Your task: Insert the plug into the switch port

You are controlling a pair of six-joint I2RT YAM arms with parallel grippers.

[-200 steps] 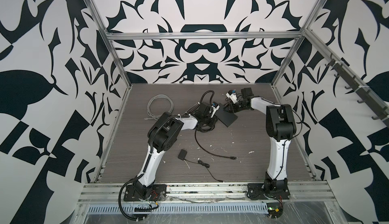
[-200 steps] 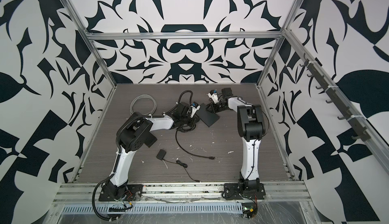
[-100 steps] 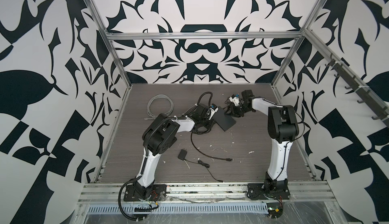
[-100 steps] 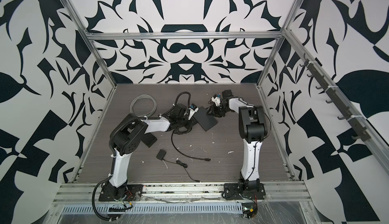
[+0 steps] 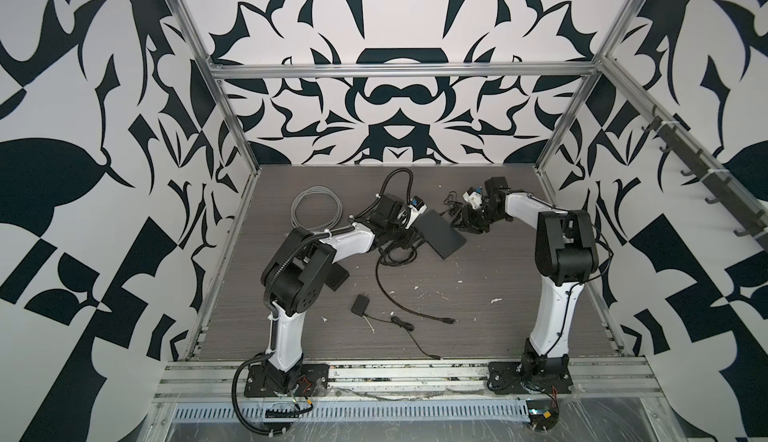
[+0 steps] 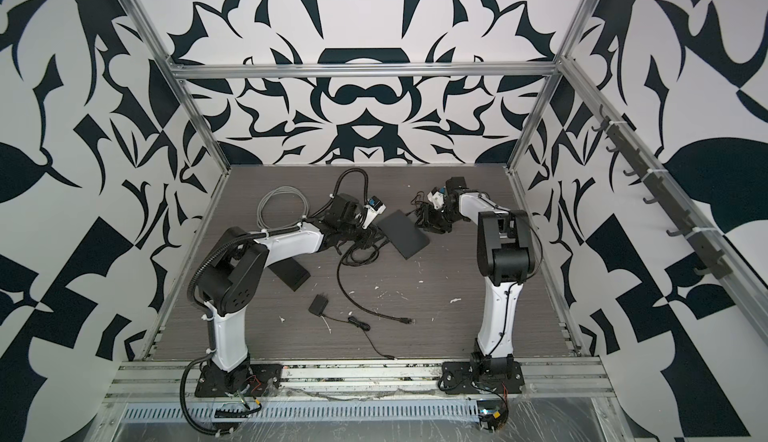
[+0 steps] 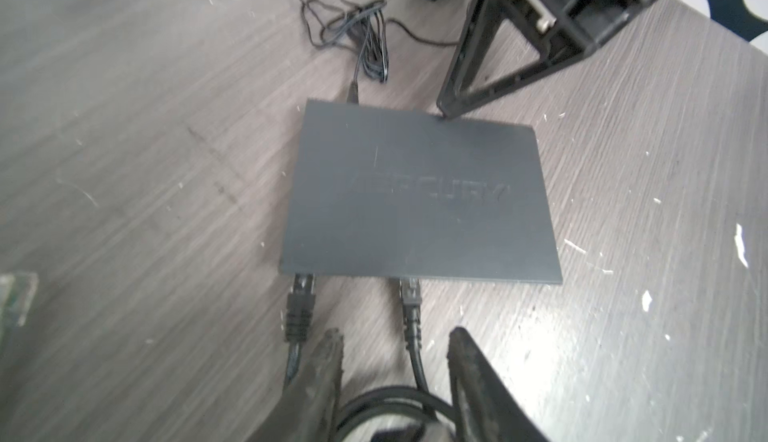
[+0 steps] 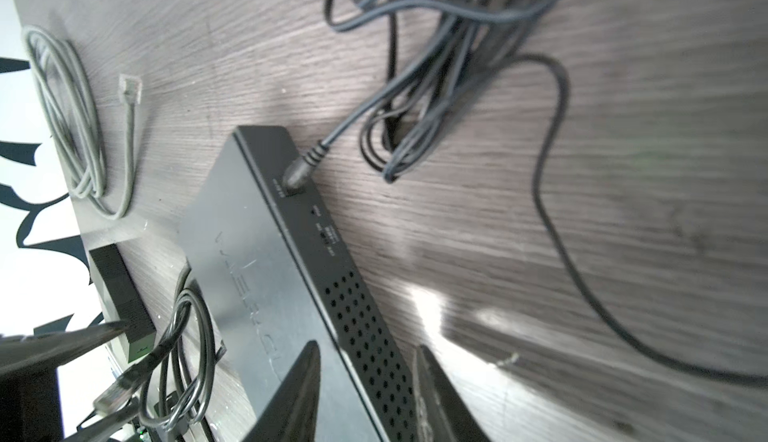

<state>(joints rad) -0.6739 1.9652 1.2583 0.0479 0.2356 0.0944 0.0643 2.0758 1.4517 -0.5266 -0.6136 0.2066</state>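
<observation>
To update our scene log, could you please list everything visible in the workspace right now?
switch: one, black, table centre
network plugs: two, black, in switch's left edge
power plug: one, dark, switch's opposite edge
grey cable: one, coiled, far left
black cable: one, loose end front centre
adapters: two, black, one front, left of centre, one by right gripper
block: one, black, left, partly hidden
left arm: one, white-black, jaws open around a cable
right arm: one, white-black, jaws open astride switch's vented edge

A lab robot cell: aluminium frame (image 5: 399,71), black-and-white patterned walls (image 5: 83,99), two arms (image 5: 297,278) bolted to a rail (image 5: 415,373) by a table (image 5: 478,278).
</observation>
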